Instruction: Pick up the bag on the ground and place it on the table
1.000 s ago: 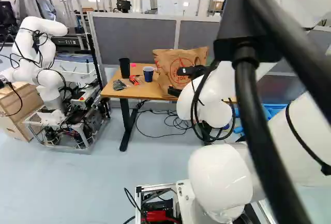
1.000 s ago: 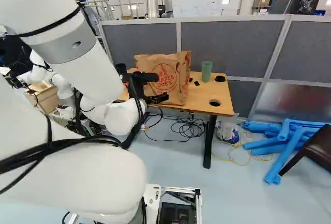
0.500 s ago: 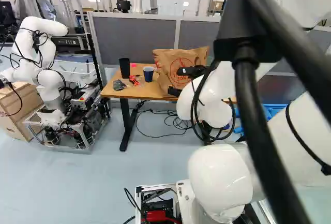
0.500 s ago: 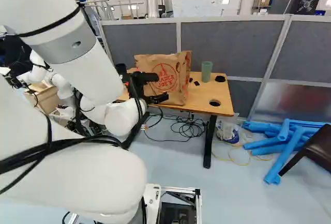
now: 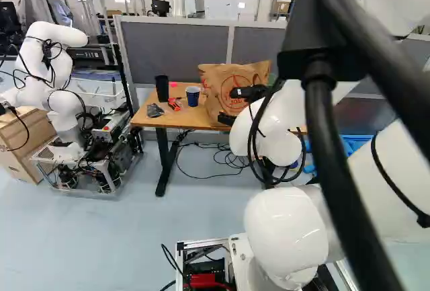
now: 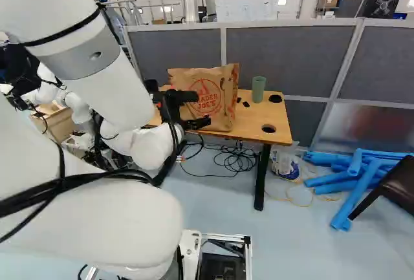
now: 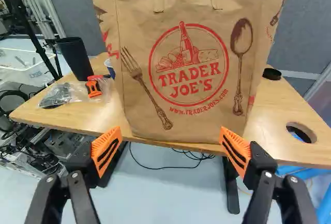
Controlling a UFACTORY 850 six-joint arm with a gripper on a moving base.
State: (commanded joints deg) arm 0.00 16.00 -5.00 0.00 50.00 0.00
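Brown paper makes up the bag [image 7: 181, 125] you are facing, and it stands upright on the wooden table [image 7: 77, 118], its bottom down at the near edge. You can see a red ring on its front with a bottle and food drawn inside and red lettering below them; a dark fork [image 7: 139, 76] is printed on the side toward the black cup [image 7: 76, 58], and a dark spoon [image 7: 240, 53] on the other. Its walls are lightly creased, the top edge runs unevenly, and one upper corner rises higher than the rest. Your gripper [image 6: 202, 109] has its fingers wide apart, the orange pads [image 7: 106, 150] ahead of you clamped on nothing, with the lower part of the bag showing beyond the gap; you cannot tell from here whether either pad brushes the paper. Beside the bag you have a blue cup [image 5: 193, 96] and an orange-and-black tool [image 7: 93, 88] on one side, and a green cup [image 6: 258, 89] on the other
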